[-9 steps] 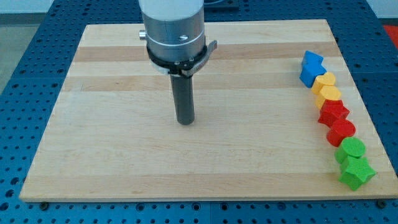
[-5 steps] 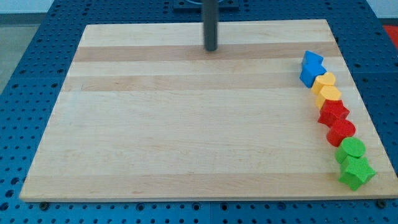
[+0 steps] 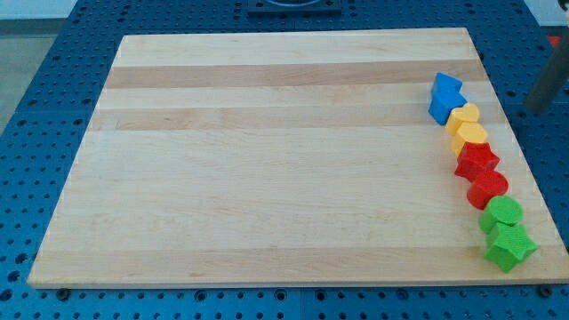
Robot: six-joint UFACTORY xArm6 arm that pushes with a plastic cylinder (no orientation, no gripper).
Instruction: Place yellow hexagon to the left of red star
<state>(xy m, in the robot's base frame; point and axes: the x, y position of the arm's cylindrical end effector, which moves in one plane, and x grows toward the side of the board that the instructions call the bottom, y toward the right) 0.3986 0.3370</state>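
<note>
Wooden board (image 3: 267,160); blurred my tip (image 3: 536,107) right of yellow hexagon (image 3: 472,138).

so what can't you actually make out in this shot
- My tip: a blurred dark streak at the view's right edge, off the board; its very end cannot be placed.
- Blue blocks: two packed together, shapes unclear.
- Yellow hexagon: pressed between a yellow block and the red star; its outline is hard to confirm.

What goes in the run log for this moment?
tip: off board, view's right | yellow hexagon: in right-edge column, touching red star | step: not done
</note>
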